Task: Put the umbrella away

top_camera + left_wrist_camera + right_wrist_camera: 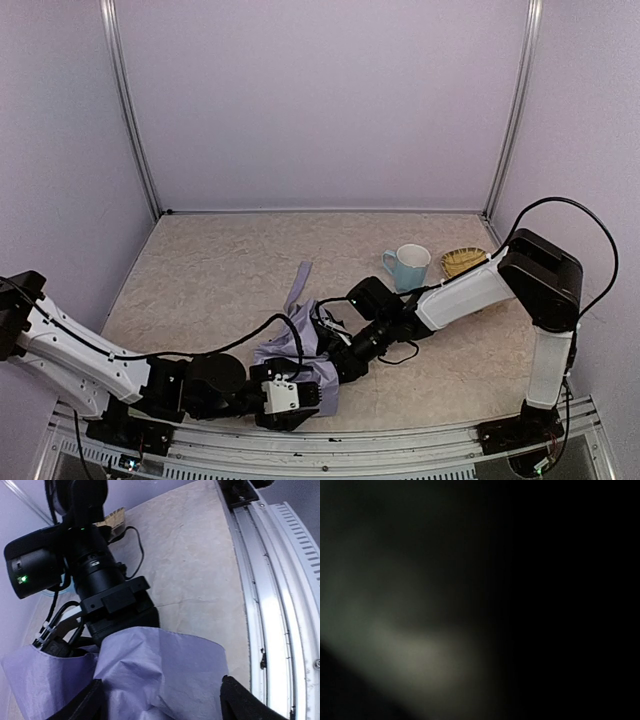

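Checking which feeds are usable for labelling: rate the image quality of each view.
Top external: evenly lit and sharp, umbrella clear. Left wrist: fabric crisp, glare on the metal rail, which looks bowed by lens distortion. Right wrist: almost black, a blurred grey smear lower left, nothing identifiable.

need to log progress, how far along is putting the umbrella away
Done: nothing yet; the umbrella lies as a loose lavender heap, its strap tab trailing free. In hand: the left gripper stands open astride the fabric, and the right gripper is buried in it. To do: bundling, strapping, stowing.
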Robot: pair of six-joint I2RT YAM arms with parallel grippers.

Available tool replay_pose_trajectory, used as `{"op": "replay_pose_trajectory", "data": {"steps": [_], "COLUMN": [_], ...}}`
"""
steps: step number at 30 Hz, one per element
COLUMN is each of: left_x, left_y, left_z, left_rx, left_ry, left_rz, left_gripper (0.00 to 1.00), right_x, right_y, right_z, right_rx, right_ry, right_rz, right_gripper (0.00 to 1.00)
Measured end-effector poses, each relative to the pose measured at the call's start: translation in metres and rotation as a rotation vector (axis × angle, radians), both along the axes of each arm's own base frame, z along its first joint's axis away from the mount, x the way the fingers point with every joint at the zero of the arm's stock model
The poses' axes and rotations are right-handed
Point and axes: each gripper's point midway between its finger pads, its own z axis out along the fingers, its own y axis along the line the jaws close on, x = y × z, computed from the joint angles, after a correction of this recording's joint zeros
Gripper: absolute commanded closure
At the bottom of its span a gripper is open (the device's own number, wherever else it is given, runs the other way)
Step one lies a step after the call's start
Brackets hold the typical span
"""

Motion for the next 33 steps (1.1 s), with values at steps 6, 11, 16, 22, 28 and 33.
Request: {"op": "replay_pose_trajectory", "data": {"steps": [6, 11, 16, 22, 28, 33], "left_x": [0.032, 0.049, 0.085, 0.143, 0.176, 0.196], "left_y": [0.001, 0.002, 0.016, 0.044, 0.043, 0.024], "left_z": [0.012, 0.018, 0.037, 0.039, -0.022, -0.052], "left_rx": [-0.058, -0.091, -0.186, -0.255, -0.120, -0.050], "left_ry": [-0.054, -0.023, 0.037, 0.095, 0.180, 0.236], "left_rz": [0.107, 0.138, 0.242, 0.427, 0.520, 0.532], "left_gripper": [1.00, 1.00, 1.00, 1.00, 1.00, 1.00], "right_x": [-0.001, -0.001, -0.003, -0.005, -0.006, -0.004], "right_y": [0.000, -0.001, -0.002, -0.002, -0.003, -0.002], "right_z": [0.000, 0.000, 0.000, 0.001, 0.001, 0.002], "right_rx": [0.011, 0.016, 0.029, 0.046, 0.067, 0.073], "right_ry": [-0.002, -0.007, -0.017, -0.026, -0.038, -0.039], "right_rz": [0.005, 0.010, 0.022, 0.038, 0.049, 0.040], "right_gripper": [1.00, 1.00, 1.00, 1.00, 1.00, 0.99]}}
